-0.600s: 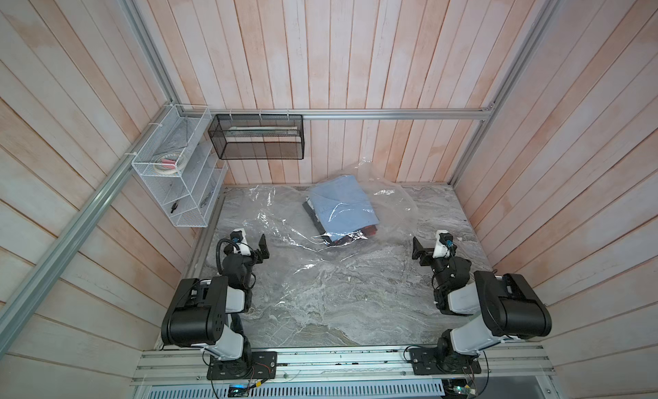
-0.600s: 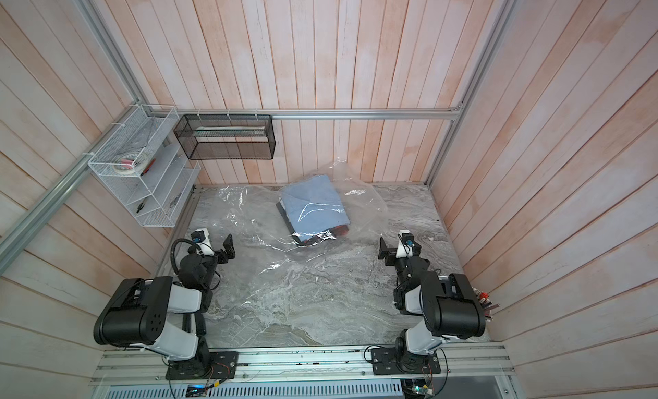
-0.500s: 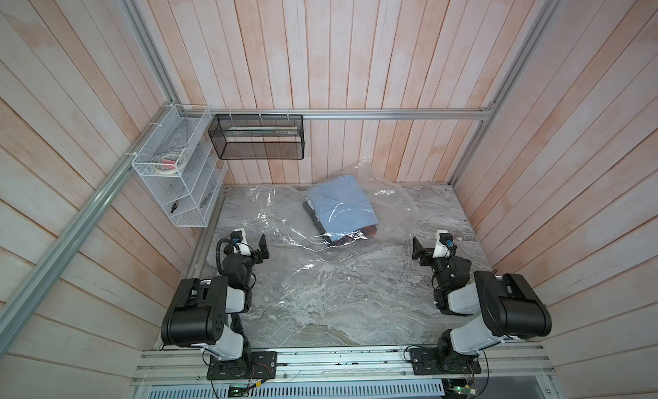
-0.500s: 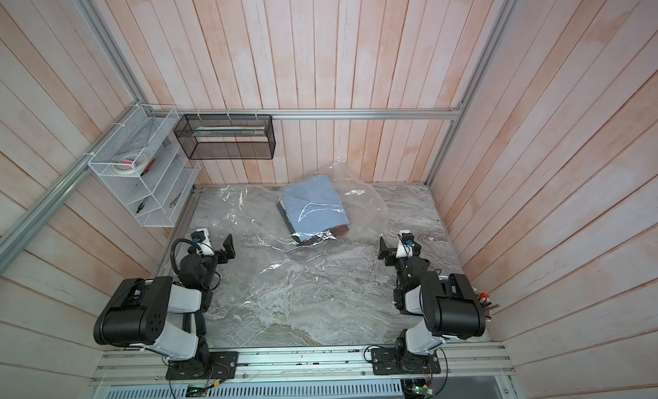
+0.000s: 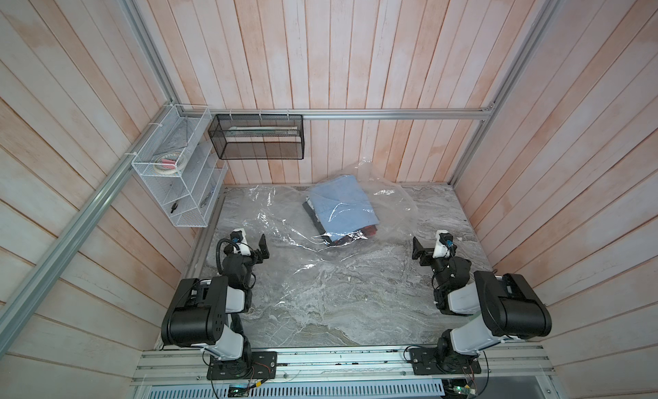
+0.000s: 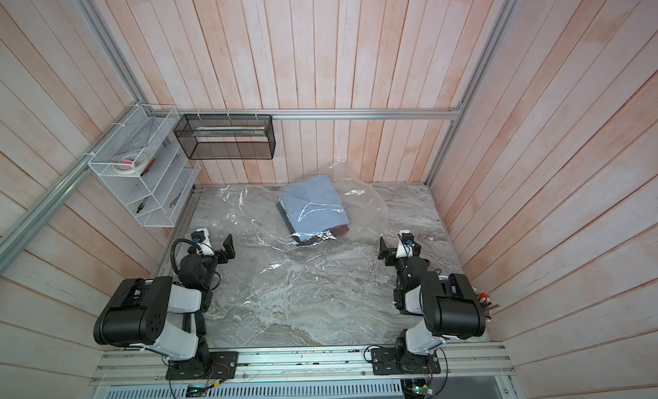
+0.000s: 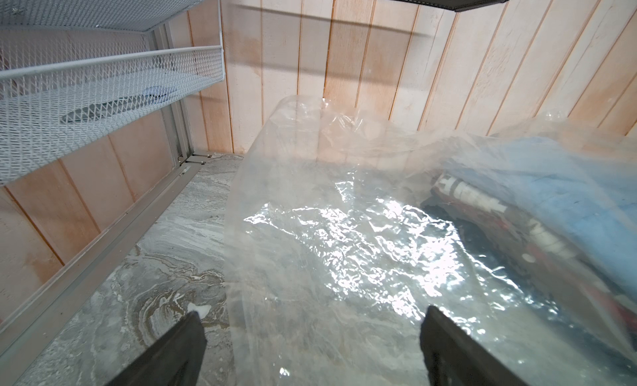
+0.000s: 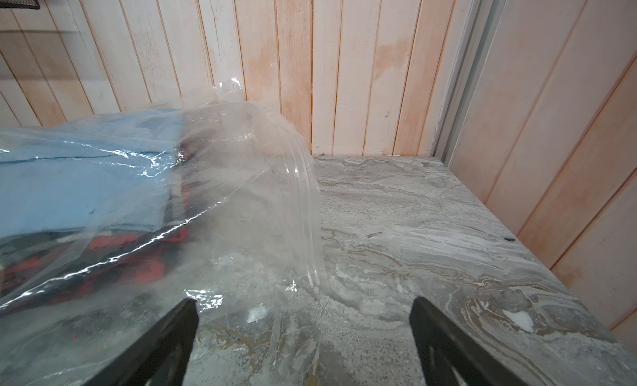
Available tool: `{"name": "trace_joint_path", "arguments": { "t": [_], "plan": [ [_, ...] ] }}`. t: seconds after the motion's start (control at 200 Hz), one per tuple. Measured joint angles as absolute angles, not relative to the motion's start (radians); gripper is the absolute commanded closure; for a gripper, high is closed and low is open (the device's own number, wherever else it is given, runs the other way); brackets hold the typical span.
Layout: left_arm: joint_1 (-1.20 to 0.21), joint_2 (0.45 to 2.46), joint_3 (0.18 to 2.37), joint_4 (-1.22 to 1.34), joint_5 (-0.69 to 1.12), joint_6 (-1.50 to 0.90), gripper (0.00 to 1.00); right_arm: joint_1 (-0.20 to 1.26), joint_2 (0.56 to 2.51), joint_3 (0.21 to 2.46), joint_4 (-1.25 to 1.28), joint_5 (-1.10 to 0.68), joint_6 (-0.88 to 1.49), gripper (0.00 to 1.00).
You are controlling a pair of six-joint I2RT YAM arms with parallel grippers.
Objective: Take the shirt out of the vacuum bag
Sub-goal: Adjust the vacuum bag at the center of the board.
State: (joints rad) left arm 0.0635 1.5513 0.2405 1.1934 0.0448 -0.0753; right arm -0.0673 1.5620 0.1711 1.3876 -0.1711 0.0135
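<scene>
Although both arms were set at its sides, nothing of the task looked done: the shirt (image 5: 340, 208), light blue and folded, lay wholly inside the vacuum bag (image 5: 285, 269). It sat on top of some darker clothes (image 5: 352, 237) with red in them, and clear plastic covered the whole pile in both top views. The bag was spread loose and crinkled over the table (image 5: 320, 329), with the pile in the bag's far part and a wide stretch of empty plastic on its near side. The left gripper (image 7: 313, 315) stood at the bag's left edge with its jaws spread wide, one fingertip over bare table and one over the film, and it gripped nothing. Whether a fingertip touched the plastic could not be told. The right gripper (image 8: 304, 301) stood at the bag's right edge, likewise spread wide and holding nothing. In the right wrist view a ribbed strip (image 8: 310, 212) ran along that right edge of the bag. It was probably the seal of the bag's mouth, though whether it was pressed shut or already parted could not be told. All the work therefore seemed left to do. The mouth had to be found and opened if it was closed. One gripper then had to pin or lift the slippery film while the other reached in past the strip. Finally the blue shirt had to be pinched and drawn clear of the bag without dragging the clothes beneath it along.
</scene>
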Motion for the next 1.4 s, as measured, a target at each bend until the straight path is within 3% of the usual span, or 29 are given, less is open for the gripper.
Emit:
{"name": "trace_joint_path", "arguments": {
  "t": [0.45, 0.69, 0.94, 0.98, 1.025, 1.225, 1.4],
  "plan": [
    [0.06, 1.53, 0.237, 1.187, -0.018, -0.076, 0.0, -0.086, 1.514, 0.171, 1.362, -0.155, 0.032, 0.02],
    [0.038, 1.305, 0.277, 0.99, -0.08, -0.096, 0.0, -0.014, 1.17, 0.266, 1.115, 0.022, 0.088, 0.02],
    [0.052, 1.131, 0.39, 0.771, -0.097, -0.369, 0.0, 0.034, 1.076, 0.521, 0.783, -0.017, 0.239, 0.02],
    [0.064, 1.116, 0.402, 0.736, -0.088, -0.421, 0.0, 0.037, 1.073, 0.535, 0.766, -0.061, 0.264, 0.02],
    [0.078, 1.113, 0.411, 0.72, -0.059, -0.453, 0.09, 0.037, 1.076, 0.544, 0.756, -0.113, 0.298, 0.02],
    [0.061, 1.126, 0.438, 0.665, 0.067, -0.52, 0.18, 0.038, 1.227, 0.579, 0.778, -0.315, 0.5, 0.02],
    [-0.081, 1.128, 0.439, 0.596, 0.063, -0.548, 0.22, 0.118, 1.419, 0.847, 0.543, -0.297, 0.497, 0.02]
  ]
}}
